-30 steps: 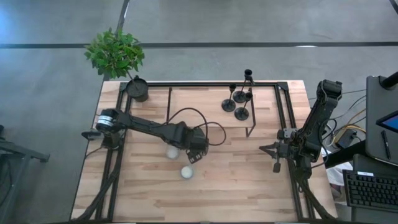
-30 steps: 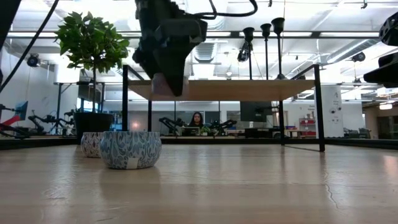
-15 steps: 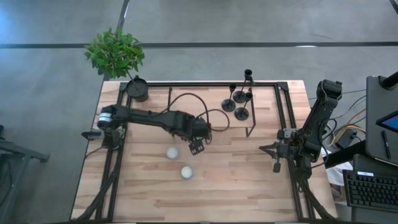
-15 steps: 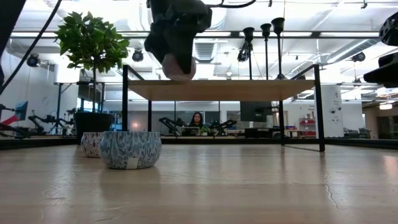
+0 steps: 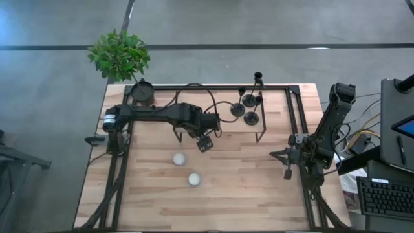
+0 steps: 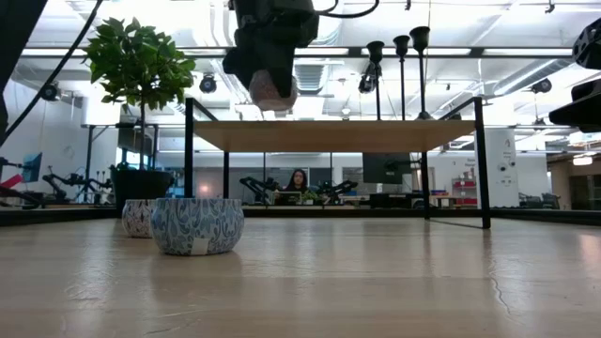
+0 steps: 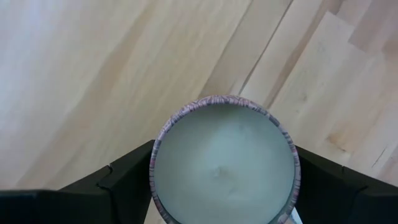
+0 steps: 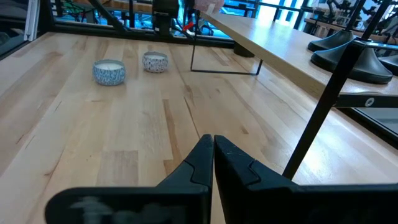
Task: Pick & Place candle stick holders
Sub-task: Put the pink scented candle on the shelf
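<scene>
The left gripper [image 5: 205, 143] hangs above the middle of the table [image 5: 246, 188], its fingers [image 7: 124, 183] clamped on either side of a small round candle [image 7: 225, 162] with a patterned rim and pale wax. In the low view the same gripper [image 6: 272, 92] sits high, just above the edge of the raised wooden shelf [image 6: 338, 135], and the held candle shows at its lower end, well clear of the tabletop. The three candle stick holders [image 5: 250, 105] stand upright and close together on that shelf at the table's far side, near its right end; each shows a round disc base and a thin stem, and in the low view their cup tops [image 6: 397, 44] rise above the shelf line. None of them is touched by either arm. Two further candles rest on the tabletop: one [image 5: 178, 158] just below the left gripper in the high view and another [image 5: 193, 179] nearer the front edge, the pair well apart from the holders. A dark plant pot [image 5: 142, 93] with a leafy plant [image 5: 119, 54] stands at the far left corner. The right gripper [image 5: 287, 157] waits at the right side of the table, well above the wood, with its two fingers [image 8: 205, 163] pressed together and holding nothing. A person sits at a desk in the room beyond the table.
</scene>
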